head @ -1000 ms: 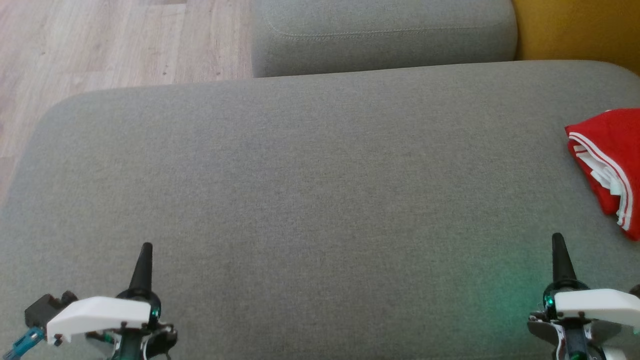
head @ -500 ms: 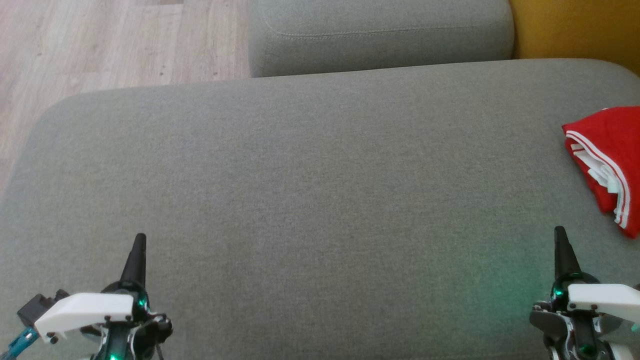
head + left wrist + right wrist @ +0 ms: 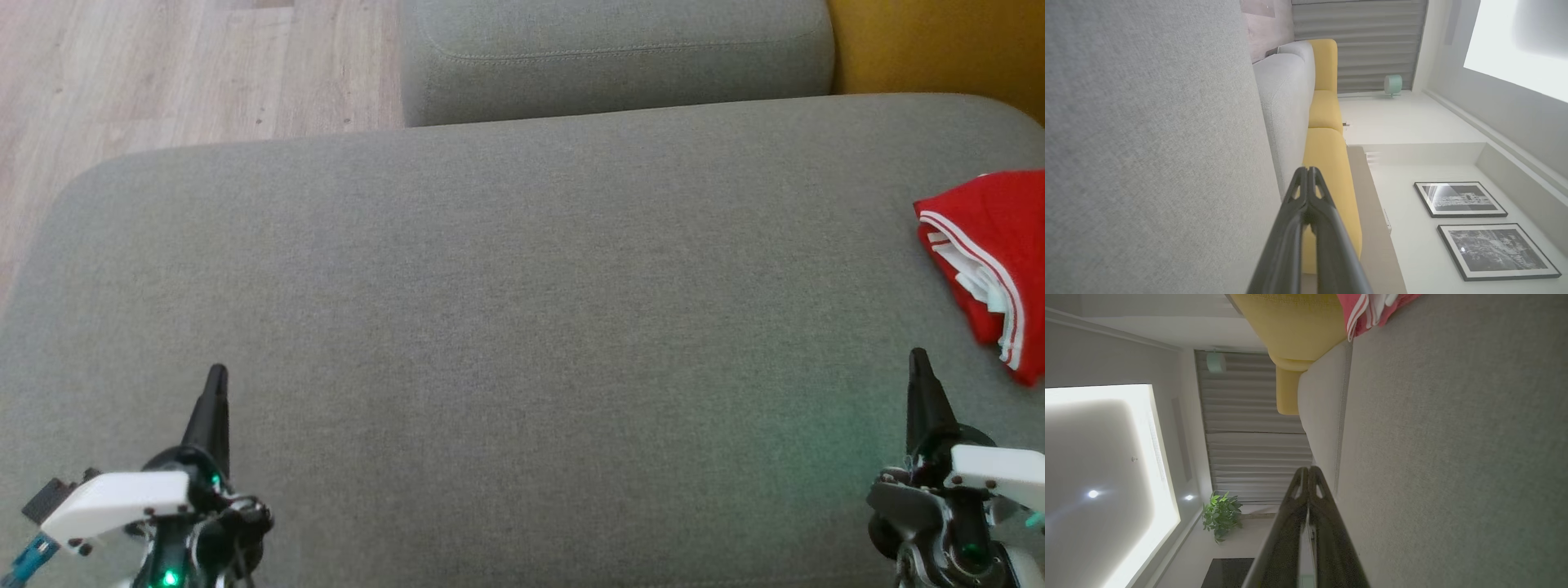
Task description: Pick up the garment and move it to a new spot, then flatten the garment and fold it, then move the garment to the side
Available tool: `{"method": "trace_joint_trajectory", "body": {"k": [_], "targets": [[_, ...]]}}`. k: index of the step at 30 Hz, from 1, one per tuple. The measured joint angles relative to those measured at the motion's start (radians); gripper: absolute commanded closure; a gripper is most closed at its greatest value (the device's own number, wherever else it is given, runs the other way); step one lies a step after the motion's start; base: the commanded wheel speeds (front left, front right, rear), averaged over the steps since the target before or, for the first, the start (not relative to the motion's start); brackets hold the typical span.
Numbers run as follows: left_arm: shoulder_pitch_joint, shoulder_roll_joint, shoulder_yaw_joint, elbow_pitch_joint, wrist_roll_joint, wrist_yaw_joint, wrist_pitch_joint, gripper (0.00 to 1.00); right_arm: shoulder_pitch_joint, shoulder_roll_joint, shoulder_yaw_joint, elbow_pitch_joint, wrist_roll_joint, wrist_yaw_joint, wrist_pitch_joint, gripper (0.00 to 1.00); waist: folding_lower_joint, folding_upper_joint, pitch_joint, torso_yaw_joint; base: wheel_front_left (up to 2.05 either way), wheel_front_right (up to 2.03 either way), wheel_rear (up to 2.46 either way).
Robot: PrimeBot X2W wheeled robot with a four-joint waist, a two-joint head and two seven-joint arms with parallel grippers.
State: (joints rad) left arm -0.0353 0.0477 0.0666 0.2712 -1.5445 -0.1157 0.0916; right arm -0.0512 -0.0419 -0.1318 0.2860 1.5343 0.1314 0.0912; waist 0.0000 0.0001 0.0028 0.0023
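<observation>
A: Garment (image 3: pixel 988 261)?
B: Red, bunched, at far right of cushion (image 3: pixel 490 286), cut off by view's border.
A: Fingers?
B: Left fingers (image 3: pixel 211 408) pressed together, empty; right fingers (image 3: pixel 922 400) likewise, near garment, not touching.
A: Risk?
B: Could shove bundle instead of gripping, if not opened; could catch one layer only, trailing the rest.

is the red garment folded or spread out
Folded: the red garment lies in compact stacked layers, its white-striped edges doubled over.

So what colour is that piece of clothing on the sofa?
The garment is red with thin white stripes along its edge; the head view shows it best.
</observation>
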Motion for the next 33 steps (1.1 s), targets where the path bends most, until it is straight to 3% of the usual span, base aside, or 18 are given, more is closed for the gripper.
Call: {"method": "trace_joint_trajectory", "body": {"k": [6, 33], "targets": [[-0.018, -0.001, 0.010, 0.003, -0.060, -0.008, 0.014, 1.00, 0.000, 0.000, -0.003, -0.001, 0.067, 0.000, 0.016, 1.00, 0.0000, 0.0000, 0.000, -0.002, 0.00, 0.00, 0.00], [-0.018, -0.001, 0.011, 0.003, -0.060, -0.008, 0.014, 1.00, -0.001, 0.000, -0.003, -0.003, 0.067, 0.000, 0.016, 1.00, 0.0000, 0.0000, 0.000, -0.002, 0.00, 0.00, 0.00]]}}
